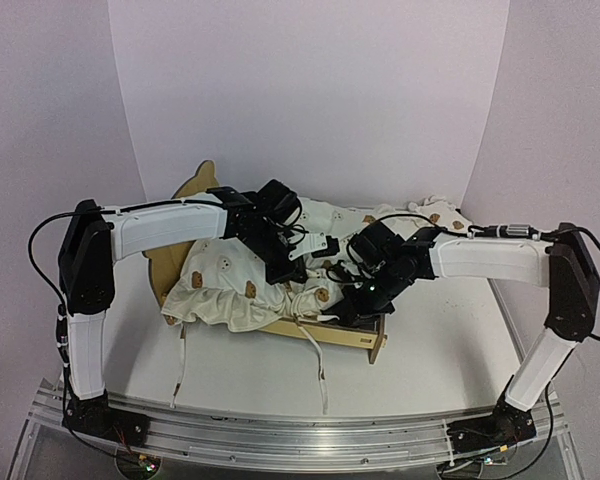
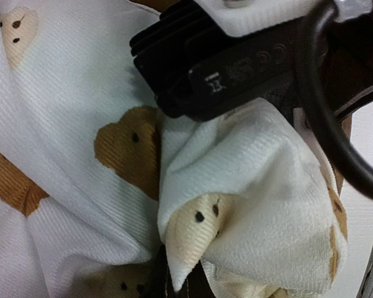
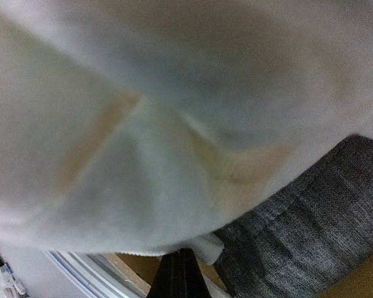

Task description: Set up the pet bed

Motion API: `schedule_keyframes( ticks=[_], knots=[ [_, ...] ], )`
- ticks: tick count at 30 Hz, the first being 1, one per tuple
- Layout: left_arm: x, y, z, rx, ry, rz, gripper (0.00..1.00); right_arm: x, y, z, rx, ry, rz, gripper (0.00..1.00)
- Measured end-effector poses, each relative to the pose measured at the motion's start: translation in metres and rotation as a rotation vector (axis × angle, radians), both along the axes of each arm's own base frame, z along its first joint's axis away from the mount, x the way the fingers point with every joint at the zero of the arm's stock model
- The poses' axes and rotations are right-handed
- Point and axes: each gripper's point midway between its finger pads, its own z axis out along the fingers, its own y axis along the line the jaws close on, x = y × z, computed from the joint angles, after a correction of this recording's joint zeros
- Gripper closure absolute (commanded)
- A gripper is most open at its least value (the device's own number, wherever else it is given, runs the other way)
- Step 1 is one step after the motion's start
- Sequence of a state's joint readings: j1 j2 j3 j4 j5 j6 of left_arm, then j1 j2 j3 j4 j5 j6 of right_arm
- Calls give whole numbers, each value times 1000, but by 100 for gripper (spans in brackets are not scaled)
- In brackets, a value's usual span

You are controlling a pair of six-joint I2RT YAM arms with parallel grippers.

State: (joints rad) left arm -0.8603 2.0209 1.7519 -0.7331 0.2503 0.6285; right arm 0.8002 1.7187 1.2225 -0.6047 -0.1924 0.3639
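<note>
The pet bed (image 1: 352, 337) is a light-wood frame with a curved headboard (image 1: 202, 182) at the left. Its dark grey felt base (image 3: 323, 230) shows in the right wrist view. A large cream bear-print cushion (image 1: 230, 285) lies crumpled over the bed, its tie strings hanging over the front. My left gripper (image 1: 285, 268) is shut on a pinched fold of the cushion (image 2: 193, 230) near the bed's middle. My right gripper (image 3: 183, 273) is shut at the cushion's hem (image 3: 174, 205), just above the front rail (image 3: 127, 267). In the top view the right gripper (image 1: 355, 300) is close beside the left one.
The far end of the cream bear-print cushion (image 1: 435, 212) lies behind the right arm at the back right. Tie strings (image 1: 320, 375) trail over the white table (image 1: 430, 350) in front of the bed. The right arm's black body (image 2: 236, 62) fills the top of the left wrist view.
</note>
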Motion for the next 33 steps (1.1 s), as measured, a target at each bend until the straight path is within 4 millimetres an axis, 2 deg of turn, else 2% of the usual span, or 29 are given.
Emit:
schedule_keyframes(
  ticks=[3, 7, 10, 13, 17, 20, 23, 27, 30, 33],
  knots=[
    [0, 0, 0, 0, 0, 0, 98, -4, 0, -4, 17, 57, -41, 100],
    [0, 0, 0, 1, 0, -2, 80, 0, -3, -17, -7, 105, -95, 100],
    [-2, 1, 0, 5, 9, -2, 68, 4, -4, -26, -43, 141, -116, 89],
    [-4, 3, 3, 16, 18, -5, 56, 8, -2, -26, -80, 175, -114, 79],
    [-1, 8, 15, 15, 27, -3, 40, 9, -6, -12, -137, 184, -88, 64],
    [-6, 6, 27, 3, 39, -31, 33, 4, -17, 2, -180, 193, -77, 55],
    [-15, 5, 35, -3, 64, -56, 32, -5, -29, 17, -207, 201, -69, 50],
    [-31, 6, 41, 9, 82, -87, 34, -16, -41, 48, -195, 189, -69, 48],
    [-42, 3, 45, 21, 78, -110, 43, -24, -48, 68, -173, 167, -71, 49],
    [-63, -8, 45, 34, 63, -155, 55, -26, -55, 78, -169, 144, -81, 51]
  ],
)
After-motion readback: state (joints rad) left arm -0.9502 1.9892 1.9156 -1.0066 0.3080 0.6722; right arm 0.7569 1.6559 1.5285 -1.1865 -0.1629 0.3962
